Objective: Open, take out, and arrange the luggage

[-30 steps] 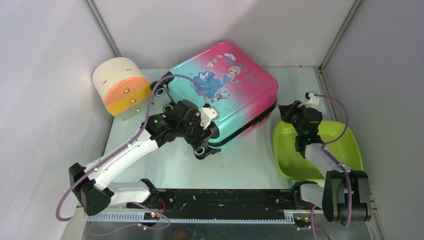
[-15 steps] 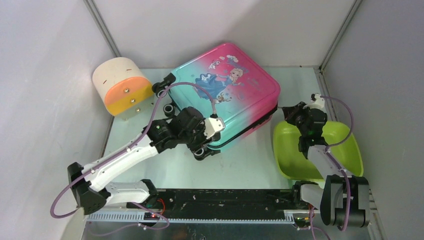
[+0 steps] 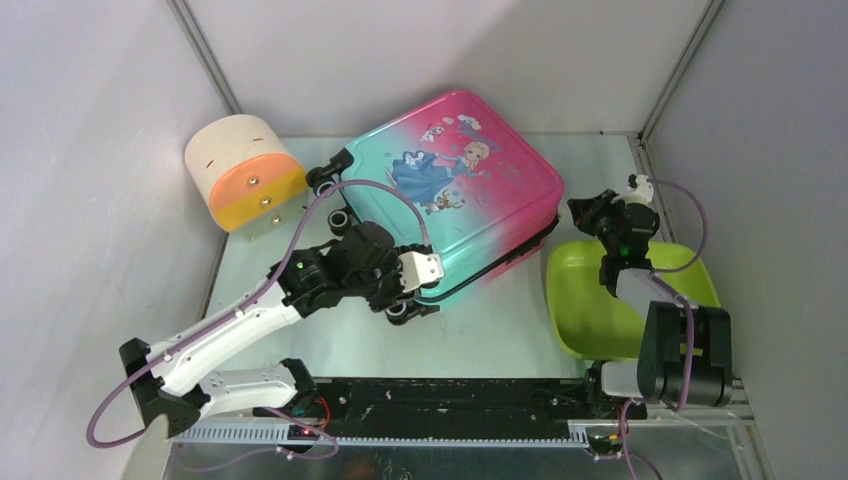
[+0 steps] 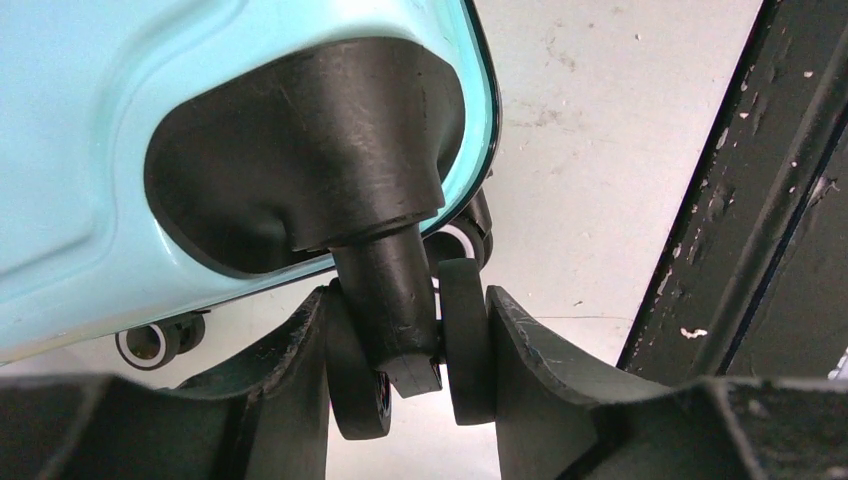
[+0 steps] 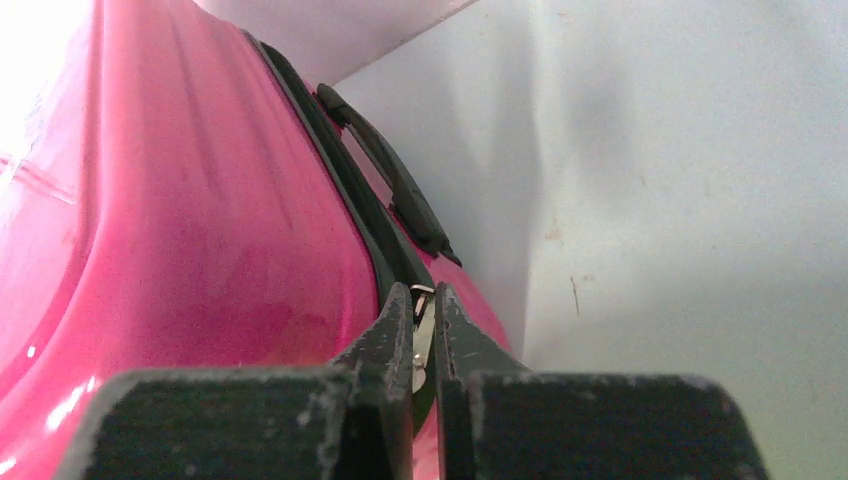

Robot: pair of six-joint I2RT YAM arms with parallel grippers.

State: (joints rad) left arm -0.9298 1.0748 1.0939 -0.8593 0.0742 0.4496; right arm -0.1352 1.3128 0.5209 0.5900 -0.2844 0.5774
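Note:
The luggage (image 3: 455, 185), a pink-to-teal hard-shell suitcase with a princess print, lies flat at the back middle of the table. My left gripper (image 3: 408, 292) is shut on its near-corner black wheel (image 4: 400, 340), both fingers pressing the twin caster from either side. The teal shell (image 4: 100, 130) fills the upper left of the left wrist view. My right gripper (image 3: 583, 212) is at the suitcase's right pink edge, shut on the metal zipper pull (image 5: 423, 335) on the black zipper seam (image 5: 340, 190). A black handle (image 5: 395, 175) runs along that side.
A cream-and-orange cylinder (image 3: 243, 175) stands at the back left, close to the suitcase's far wheels (image 3: 330, 180). A lime-green tub (image 3: 630, 300) sits at the right under my right arm. Grey walls enclose the table on three sides; a black rail (image 3: 450, 395) runs along the near edge.
The suitcase has turned and slid slightly right and toward the near side. My left gripper has pulled the wheel toward the near side; my right gripper has moved right and back with the zipper pull.

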